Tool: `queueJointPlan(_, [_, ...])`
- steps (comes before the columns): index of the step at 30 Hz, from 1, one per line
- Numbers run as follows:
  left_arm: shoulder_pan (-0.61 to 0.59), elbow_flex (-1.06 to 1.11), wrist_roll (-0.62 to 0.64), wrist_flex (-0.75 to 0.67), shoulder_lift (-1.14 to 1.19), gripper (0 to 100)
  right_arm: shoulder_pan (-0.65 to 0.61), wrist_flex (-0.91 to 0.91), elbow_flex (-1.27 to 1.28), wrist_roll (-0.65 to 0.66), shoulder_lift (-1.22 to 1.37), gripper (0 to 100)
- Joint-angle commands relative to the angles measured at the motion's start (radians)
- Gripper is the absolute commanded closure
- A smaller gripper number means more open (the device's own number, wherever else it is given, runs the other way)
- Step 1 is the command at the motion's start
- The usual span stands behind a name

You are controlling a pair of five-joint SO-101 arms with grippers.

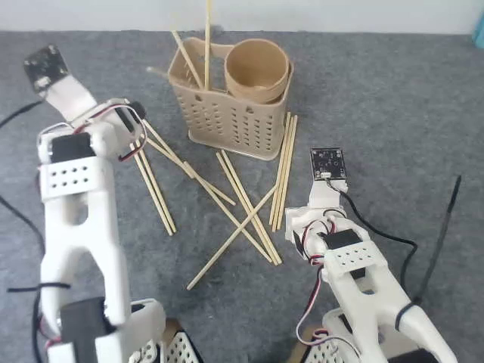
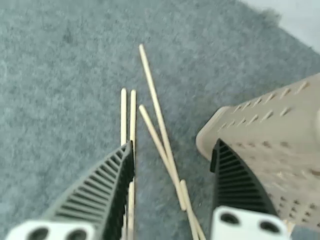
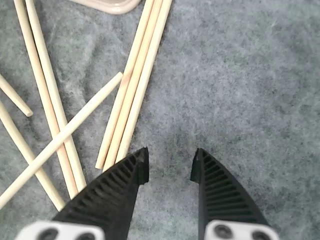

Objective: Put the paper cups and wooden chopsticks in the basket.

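Note:
The beige perforated basket stands at the back middle of the grey carpet, with a paper cup and a few upright wooden chopsticks in it. Several loose chopsticks lie crossed in front of it, and three lie side by side by its right corner. My left gripper is open above a pair of chopsticks, close to the basket's wall. My right gripper is open over bare carpet, just beside the ends of the three parallel chopsticks.
A black cable trails over the carpet at the right, behind the right arm. The left arm's white body stands over the front left. Open carpet lies right of the basket.

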Motion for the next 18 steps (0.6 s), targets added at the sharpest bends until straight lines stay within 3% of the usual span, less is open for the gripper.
queueJointPlan(1, [-0.041, -0.041, 0.043, 0.025, 0.06, 77, 0.01, -0.016, -0.006, 0.015, -0.033, 84.4])
queueJointPlan(12, [-0.124, -0.027, 0.046, 0.02, 0.42, 77, 0.008, -0.016, -0.006, 0.017, -0.033, 84.4])
queueJointPlan(18, [-0.161, -0.027, 0.048, -0.049, 0.462, 77, 0.01, -0.016, -0.006, 0.018, -0.033, 84.4])
